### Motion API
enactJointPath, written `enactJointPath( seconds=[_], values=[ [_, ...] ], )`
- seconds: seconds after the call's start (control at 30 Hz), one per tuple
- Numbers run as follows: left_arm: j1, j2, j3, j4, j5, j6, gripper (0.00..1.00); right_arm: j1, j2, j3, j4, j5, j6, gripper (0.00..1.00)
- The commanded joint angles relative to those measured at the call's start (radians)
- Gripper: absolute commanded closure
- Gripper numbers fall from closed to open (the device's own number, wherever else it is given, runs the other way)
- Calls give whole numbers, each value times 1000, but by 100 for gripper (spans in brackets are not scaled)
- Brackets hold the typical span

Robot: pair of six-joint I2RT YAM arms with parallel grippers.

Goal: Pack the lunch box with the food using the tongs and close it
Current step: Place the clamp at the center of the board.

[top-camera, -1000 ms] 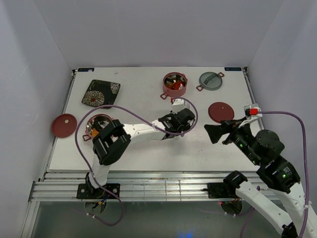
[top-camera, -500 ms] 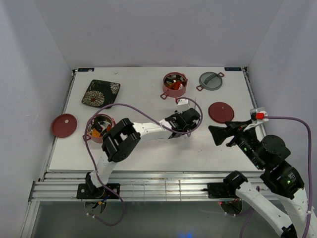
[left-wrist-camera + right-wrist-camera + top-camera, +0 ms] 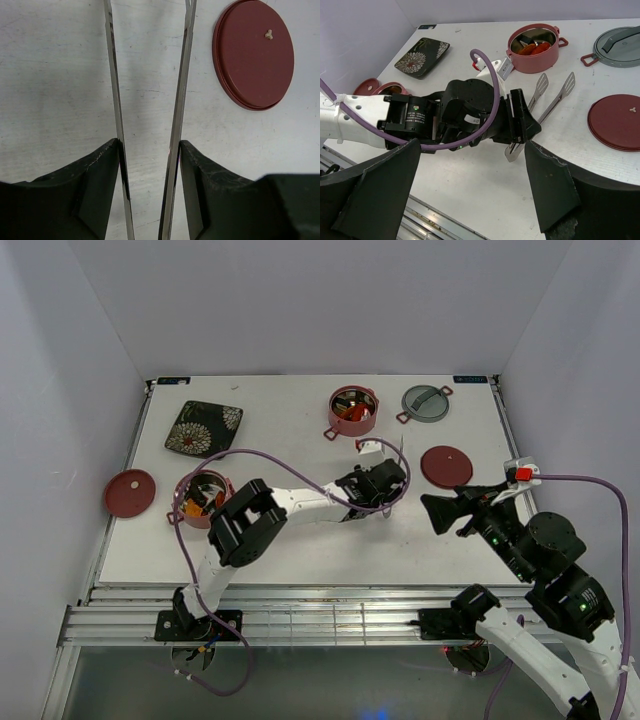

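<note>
Seen from above, the left gripper (image 3: 398,480) is hovering over the middle of the table (image 3: 300,540), with bare room toward the near edge; in the left wrist view its fingers (image 3: 95,200) are clasping both arms of the tongs (image 3: 180,100), tips cut off, beside a red lid (image 3: 252,52); in the right wrist view the right gripper (image 3: 472,144) is gaping wide, holding nothing.

Left tool (image 3: 392,480) w/ tongs (image 3: 567,85) blocks table (image 3: 300,400) centre; room btwn it & red lid (image 3: 446,466), prob. narrow.

Bright, even light; faint soft shadows on the white table (image 3: 290,410); the tongs (image 3: 181,85) glint, and the lower foreground of the left wrist view blurs.
</note>
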Motion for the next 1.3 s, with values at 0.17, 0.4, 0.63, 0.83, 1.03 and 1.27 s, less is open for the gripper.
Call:
enactJointPath(
  seconds=[0.17, 0.4, 0.63, 0.83, 1.03, 1.27],
  values=[
    [-17, 36, -6, 56, 29, -11, 38, 6, -14, 11, 37, 15, -13, 10],
    [-18, 61, 14, 58, 38, -15, 34, 6, -22, -1, 44, 20, -16, 10],
    [-28, 33, 2, 58, 32, -15, 27, 6, -30, -3, 46, 24, -16, 10],
    [-32, -9, -21, 58, 30, -11, 23, 6, -22, 0, 47, 7, -10, 10],
    [-32, -123, -55, 29, 30, 6, 22, 6, -14, 2, 61, -3, 0, 10],
    [-31, -373, -136, -45, -16, 123, 20, 6, 45, -4, 138, -89, 22, 10]
  ],
)
